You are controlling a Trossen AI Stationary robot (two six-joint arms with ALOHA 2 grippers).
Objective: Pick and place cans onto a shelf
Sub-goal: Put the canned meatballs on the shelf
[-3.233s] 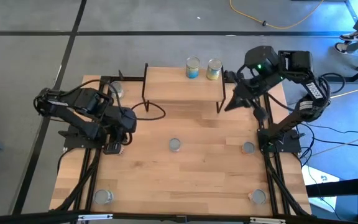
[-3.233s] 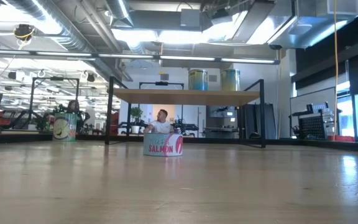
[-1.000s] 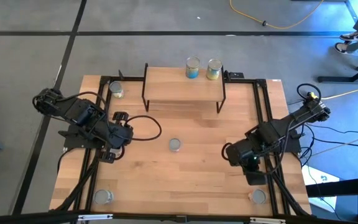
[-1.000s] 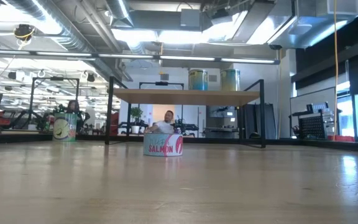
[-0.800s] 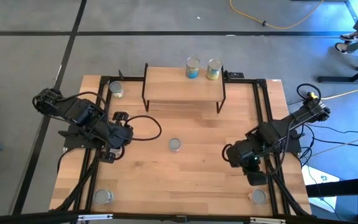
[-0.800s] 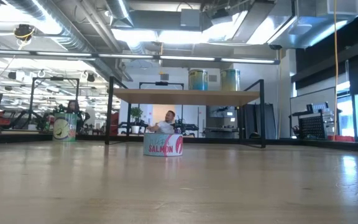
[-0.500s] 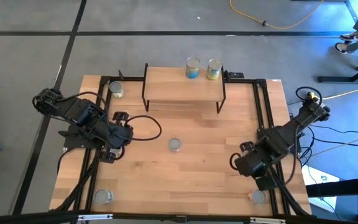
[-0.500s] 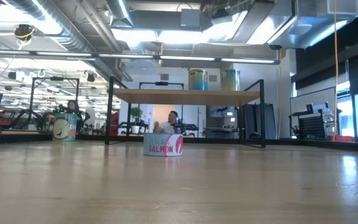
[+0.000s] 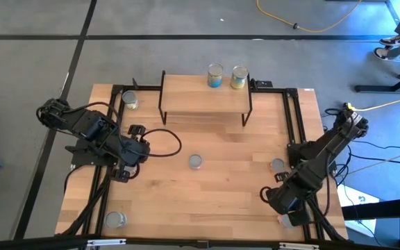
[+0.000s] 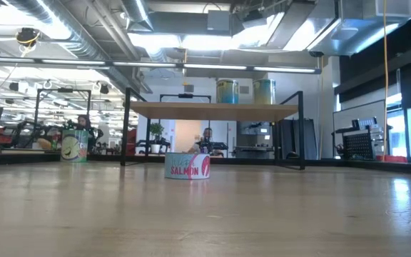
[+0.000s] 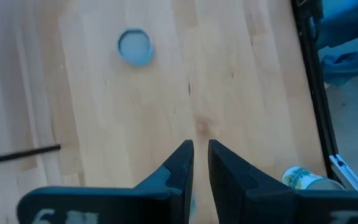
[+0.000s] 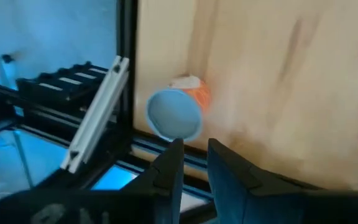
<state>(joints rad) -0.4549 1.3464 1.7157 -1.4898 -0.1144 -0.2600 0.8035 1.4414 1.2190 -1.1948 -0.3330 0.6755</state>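
Right gripper [image 9: 275, 199] sits at the lower right of the high view, directly above the can at the table's near right corner [image 9: 286, 221]. In the right wrist view its fingers [image 12: 168, 163] stand almost together with a thin gap between them and hold nothing; the orange-labelled can [image 12: 178, 112] lies just past the fingertips, beside the black table rail [image 12: 127, 68].

Near left corner of the high view holds another can [image 9: 116, 219]. Left gripper [image 9: 126, 169] rests at centre left over the table [image 9: 221, 187]; its fingers [image 11: 180, 165] show only a narrow gap and grip nothing.

Centre of the table carries a low can [image 9: 196, 162], labelled SALMON in the low view [image 10: 187, 165]. To its right, at centre right, stands a further can [image 9: 277, 165].

Shelf [image 9: 203, 97] stands at the upper centre, with two cans on its far edge: a blue one [image 9: 215, 75] and a green-yellow one [image 9: 239, 76]. One more can [image 9: 130, 101] stands on the table left of the shelf.
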